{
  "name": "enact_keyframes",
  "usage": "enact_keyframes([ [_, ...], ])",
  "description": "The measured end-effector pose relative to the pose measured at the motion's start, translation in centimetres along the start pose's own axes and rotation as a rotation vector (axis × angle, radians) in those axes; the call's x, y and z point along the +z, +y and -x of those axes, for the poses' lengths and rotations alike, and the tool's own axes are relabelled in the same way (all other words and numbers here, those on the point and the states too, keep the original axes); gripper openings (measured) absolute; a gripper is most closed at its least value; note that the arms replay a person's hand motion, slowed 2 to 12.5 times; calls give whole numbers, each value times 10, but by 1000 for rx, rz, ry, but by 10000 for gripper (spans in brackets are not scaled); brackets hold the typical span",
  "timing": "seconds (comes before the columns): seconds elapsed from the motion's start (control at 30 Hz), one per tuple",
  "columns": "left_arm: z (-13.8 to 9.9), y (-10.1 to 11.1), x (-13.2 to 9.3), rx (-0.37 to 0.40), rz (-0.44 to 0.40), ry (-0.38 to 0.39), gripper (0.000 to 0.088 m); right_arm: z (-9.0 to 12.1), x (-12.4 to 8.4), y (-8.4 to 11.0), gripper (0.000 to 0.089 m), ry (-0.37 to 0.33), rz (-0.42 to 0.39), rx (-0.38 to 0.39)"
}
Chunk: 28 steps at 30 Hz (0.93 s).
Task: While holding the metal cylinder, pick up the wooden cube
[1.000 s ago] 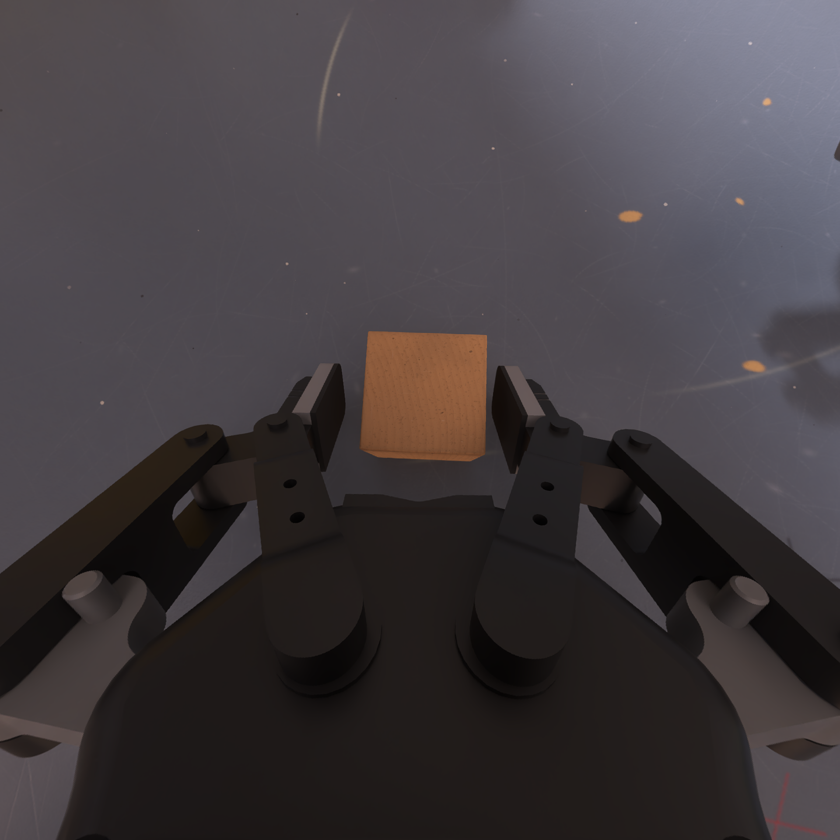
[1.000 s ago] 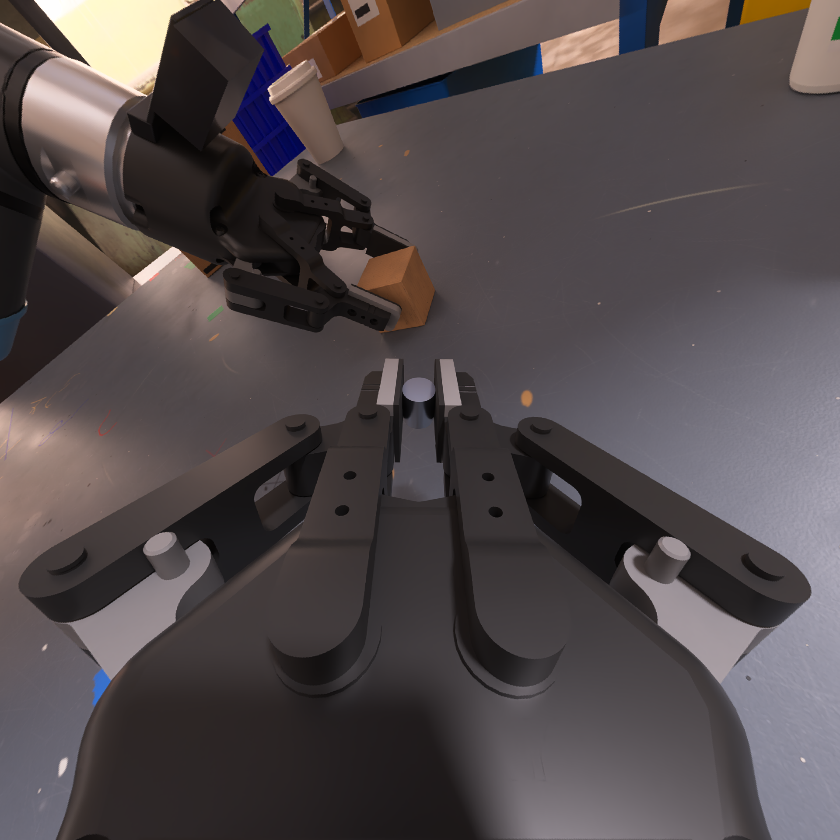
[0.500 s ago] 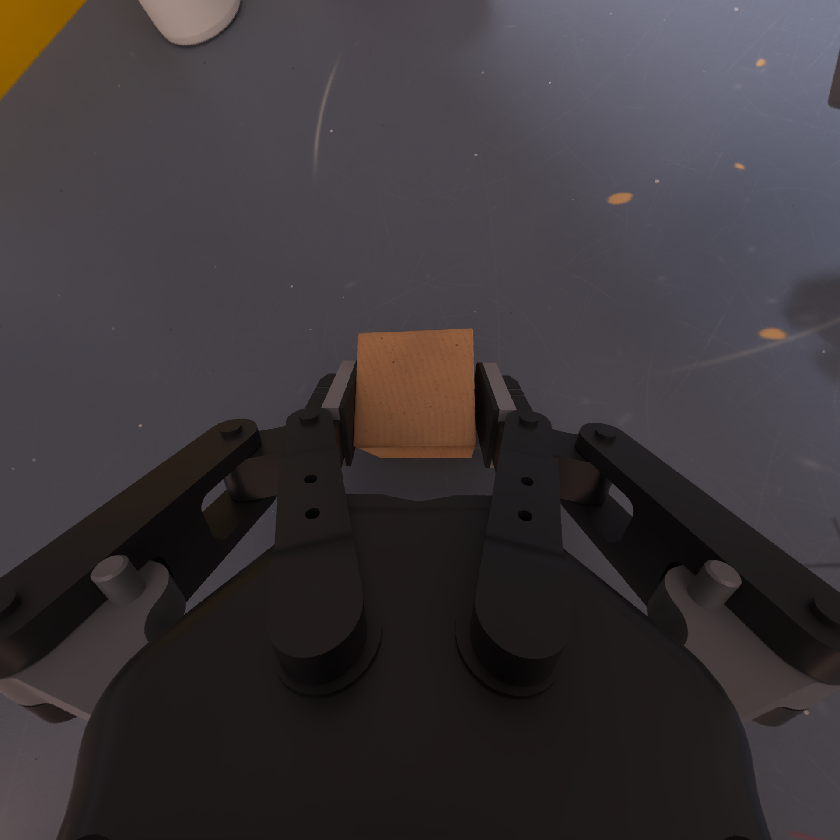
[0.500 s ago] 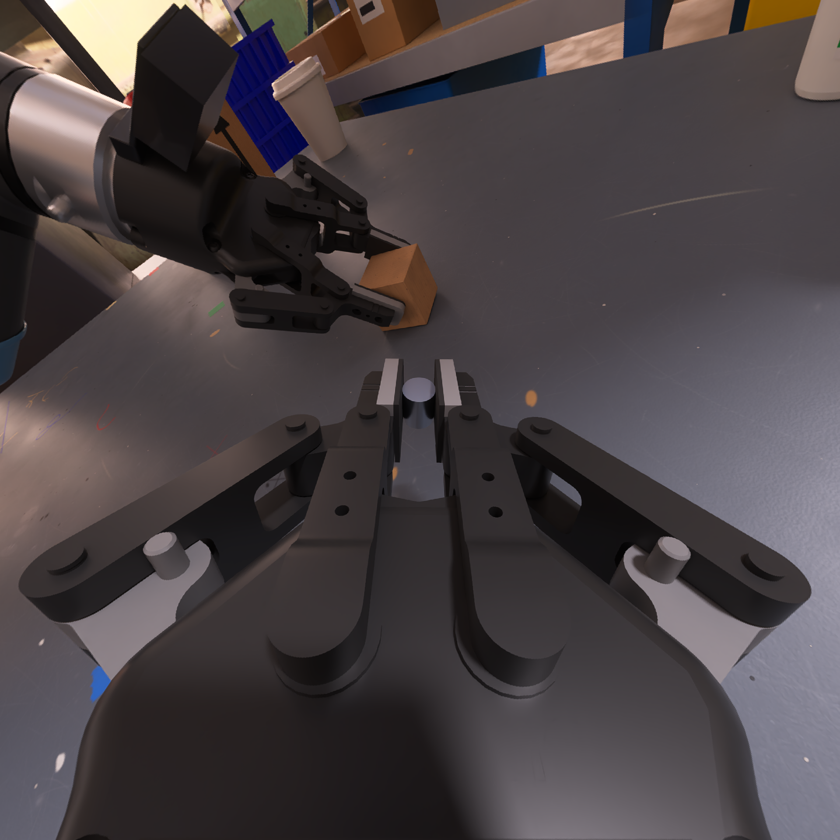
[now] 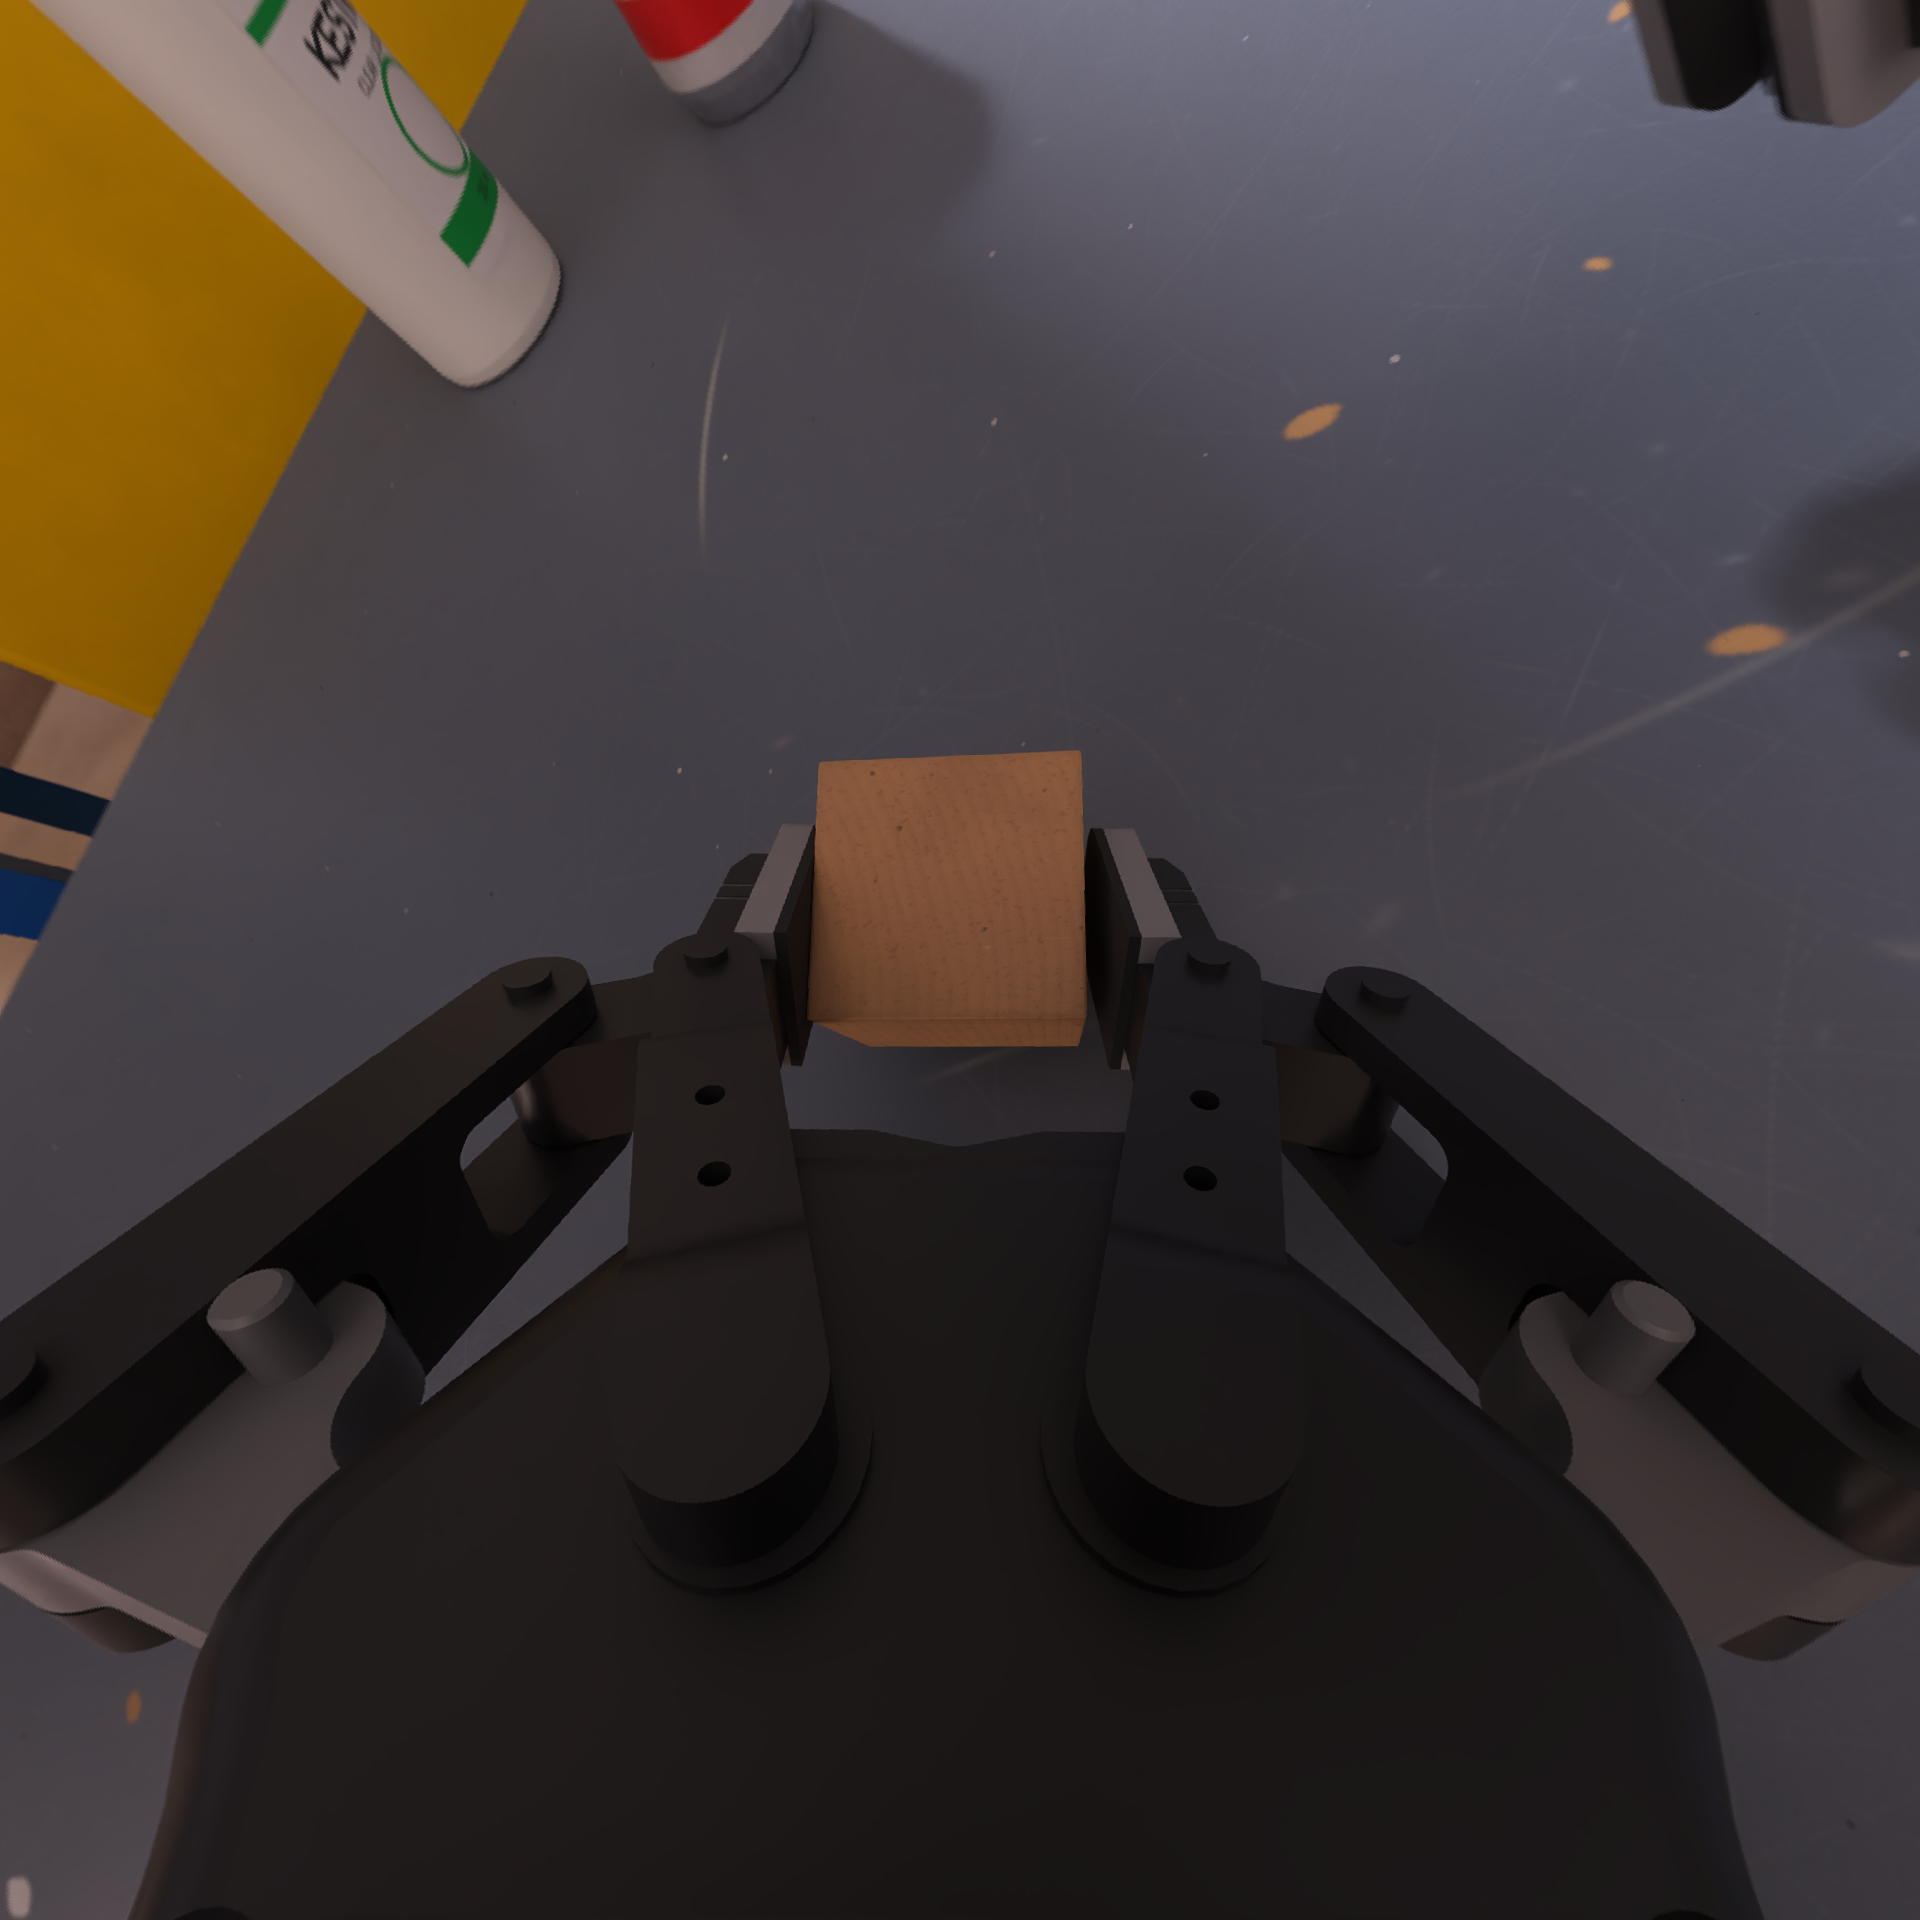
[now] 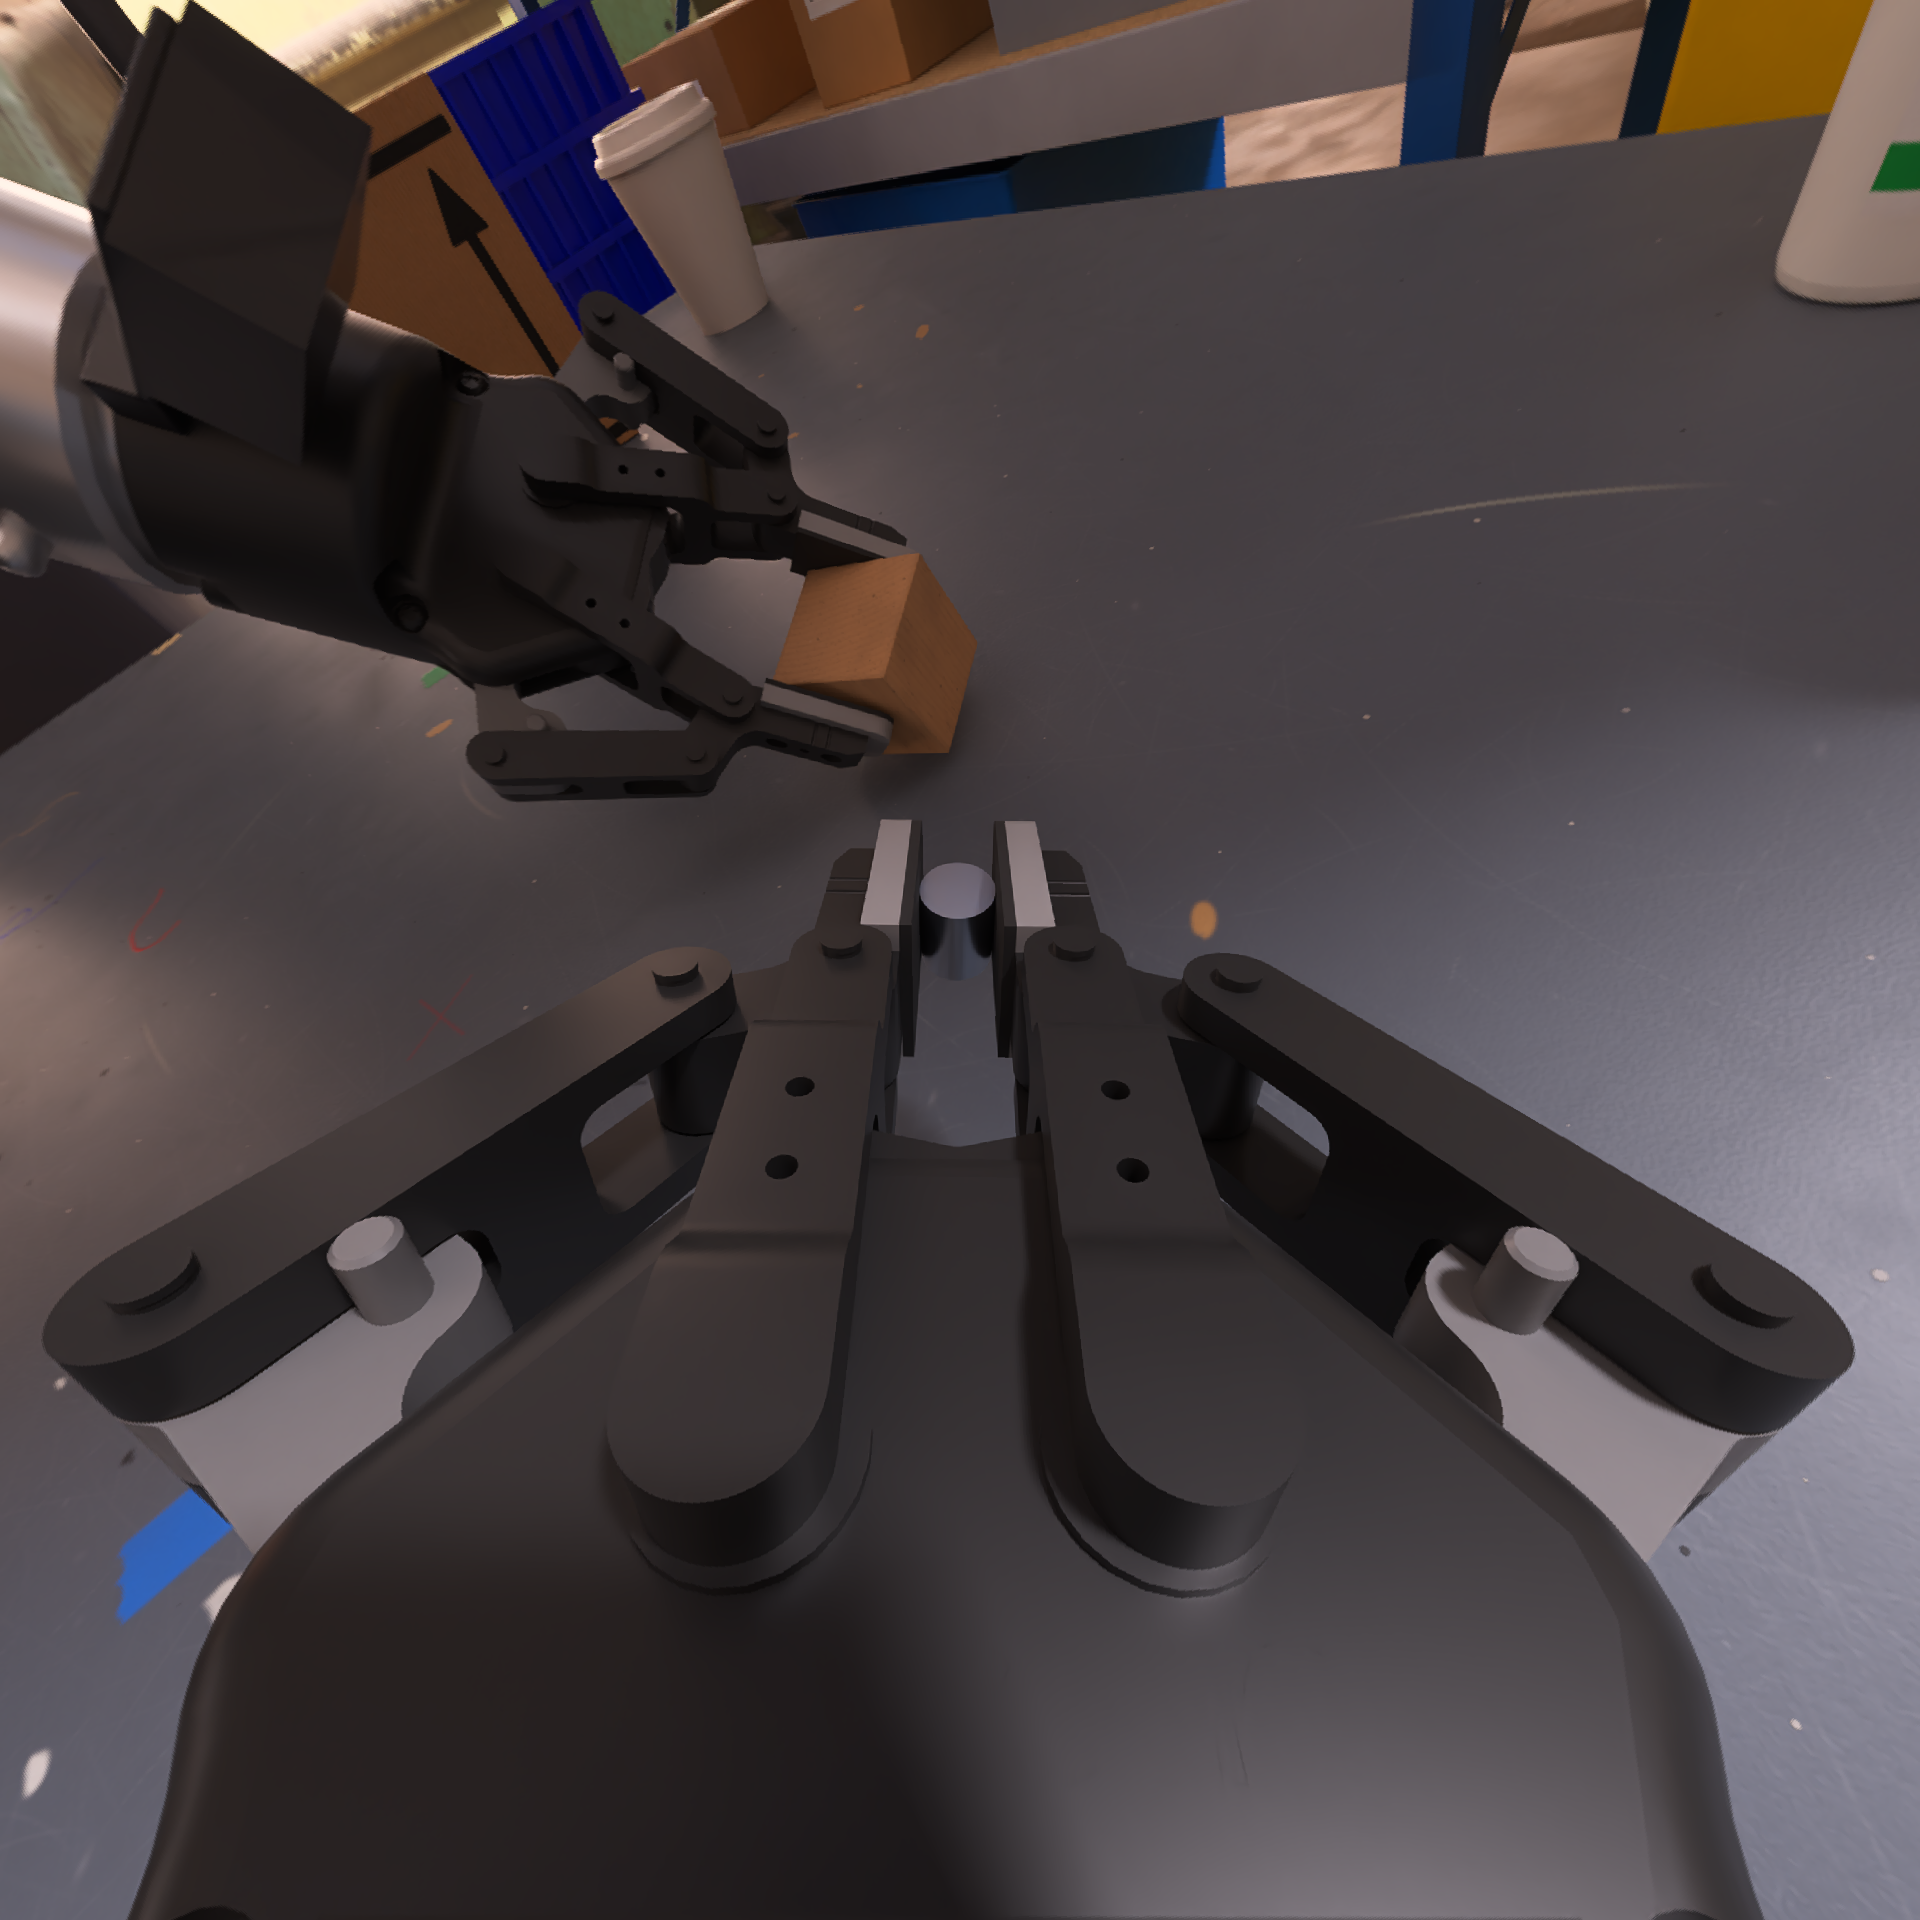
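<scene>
Left gripper (image 5: pixel 948 940) is clamped on the wooden cube (image 5: pixel 945 899), pads tight on both sides, w/ the cube just above the grey worktop (image 5: pixel 1299 623). Right gripper (image 6: pixel 957 883) sits near the cube, pinching the metal cylinder (image 6: pixel 956 914) upright. White bottle (image 5: pixel 405 197) and paper cup (image 6: pixel 686 208) stand well apart from the cube.

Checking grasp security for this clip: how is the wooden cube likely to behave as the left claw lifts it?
The wooden cube looks rigid; it probably won't deform. The left claw presses flat pads on opposite faces, so slipping seems unlikely. Flat-sided, it shouldn't roll if released.
</scene>
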<state>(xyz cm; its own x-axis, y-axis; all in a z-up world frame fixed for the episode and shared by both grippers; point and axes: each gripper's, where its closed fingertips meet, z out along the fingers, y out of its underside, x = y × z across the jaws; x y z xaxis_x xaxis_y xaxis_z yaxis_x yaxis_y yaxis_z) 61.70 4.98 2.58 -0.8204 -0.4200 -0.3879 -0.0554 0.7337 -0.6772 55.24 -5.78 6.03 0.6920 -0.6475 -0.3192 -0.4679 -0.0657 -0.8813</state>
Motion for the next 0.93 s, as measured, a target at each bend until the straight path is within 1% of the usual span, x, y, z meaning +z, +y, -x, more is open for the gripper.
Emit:
enact_keyframes([
  [0.23,-6,-12,-4,78,-51,-31,434,-1,2,-5,120,58,-17,-64],
  [0.4,-11,-20,-7,134,-88,-54,434,-1,3,-9,120,98,-37,-93],
  [0.67,-19,-32,-13,208,-137,-83,434,-1,4,-15,120,135,-71,-100],
  [0.93,-26,-39,-16,221,-164,-79,434,-3,5,-17,120,152,-82,-94],
])
